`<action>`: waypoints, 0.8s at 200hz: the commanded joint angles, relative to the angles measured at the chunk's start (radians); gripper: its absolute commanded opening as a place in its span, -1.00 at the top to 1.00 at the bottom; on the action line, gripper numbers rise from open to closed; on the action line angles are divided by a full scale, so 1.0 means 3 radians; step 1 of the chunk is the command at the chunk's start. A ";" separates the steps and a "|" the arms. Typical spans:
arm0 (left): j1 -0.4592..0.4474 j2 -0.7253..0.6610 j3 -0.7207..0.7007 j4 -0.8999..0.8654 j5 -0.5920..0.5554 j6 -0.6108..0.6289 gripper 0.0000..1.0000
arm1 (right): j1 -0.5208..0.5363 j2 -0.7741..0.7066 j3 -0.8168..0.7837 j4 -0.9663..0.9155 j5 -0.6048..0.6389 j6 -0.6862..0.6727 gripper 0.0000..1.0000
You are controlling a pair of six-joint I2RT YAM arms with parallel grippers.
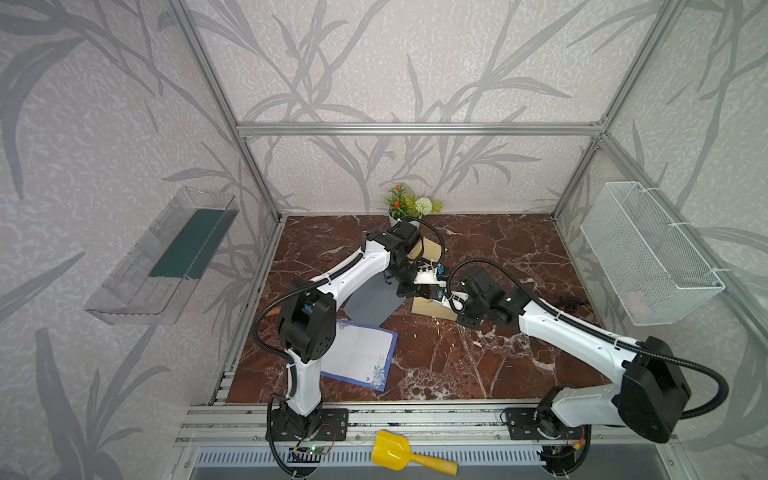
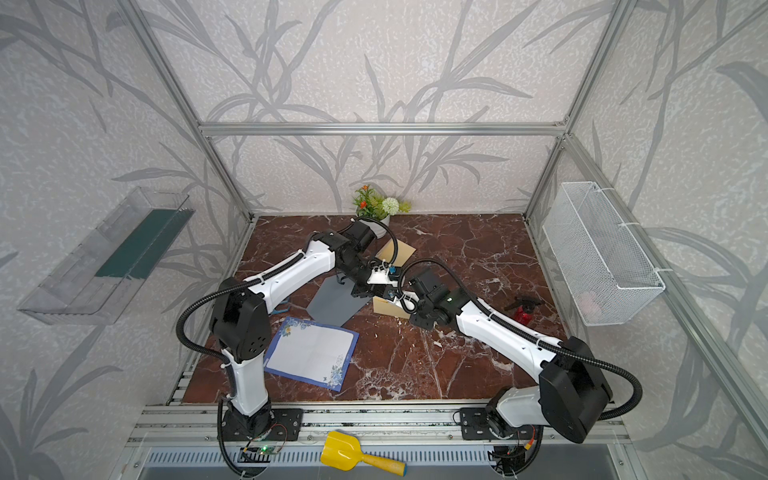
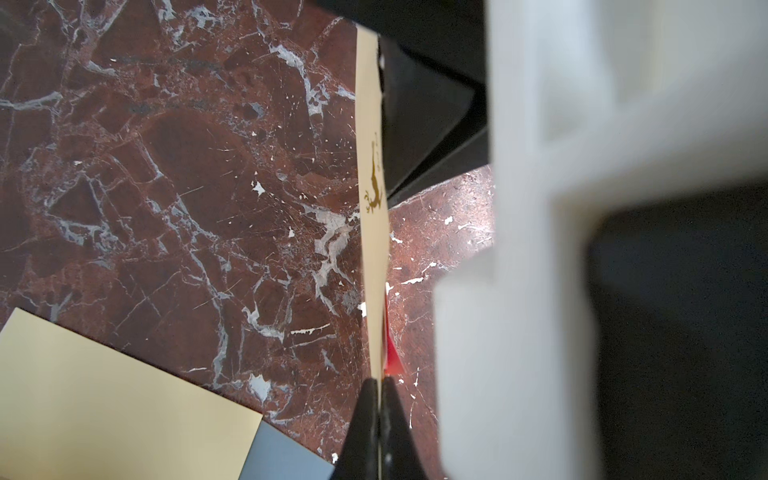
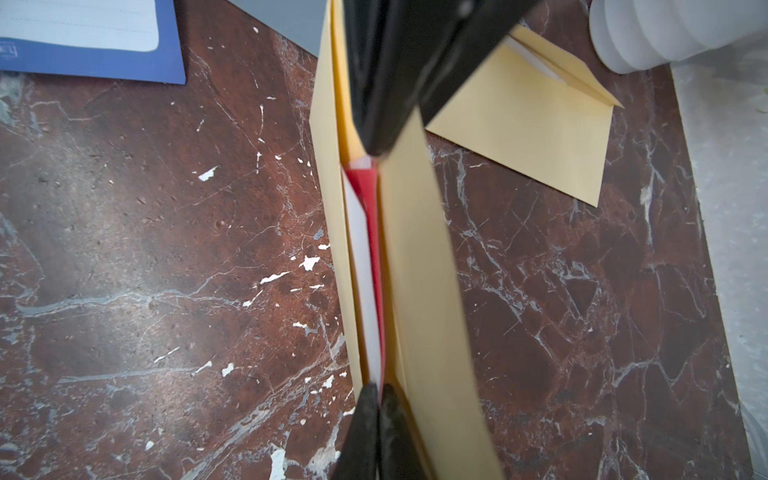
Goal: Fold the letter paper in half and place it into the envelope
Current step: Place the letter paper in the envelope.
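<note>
A tan envelope (image 1: 428, 308) (image 4: 415, 257) stands on edge between my two grippers at mid-table. My left gripper (image 3: 380, 380) (image 4: 376, 151) is shut on one end of the envelope wall (image 3: 372, 124), the one with the gold emblem. A folded red-and-white letter paper (image 4: 370, 249) (image 3: 392, 357) sits inside the envelope mouth. My right gripper (image 4: 378, 388) is shut on that paper's edge at the envelope's other end. In both top views the fingertips are hidden behind the wrists.
A blue-bordered flowered sheet (image 1: 357, 351) (image 2: 311, 353) lies flat front left. A grey sheet (image 1: 374, 303) lies under the left arm. A second tan envelope (image 1: 432, 251) (image 4: 528, 124) and a flower pot (image 1: 405, 208) are behind. A red-and-black object (image 2: 523, 309) sits right.
</note>
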State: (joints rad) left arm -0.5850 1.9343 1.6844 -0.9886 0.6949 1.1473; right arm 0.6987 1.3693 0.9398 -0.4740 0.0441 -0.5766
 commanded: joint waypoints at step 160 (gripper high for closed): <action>-0.0011 0.0085 0.0135 -0.0175 0.0121 0.0028 1.00 | 0.0031 0.0065 0.0023 0.0252 -0.0014 0.0439 0.83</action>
State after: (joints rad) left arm -0.5804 1.9430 1.7008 -0.9993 0.7017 1.1328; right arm 0.7013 1.3750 0.9398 -0.4374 0.0433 -0.4805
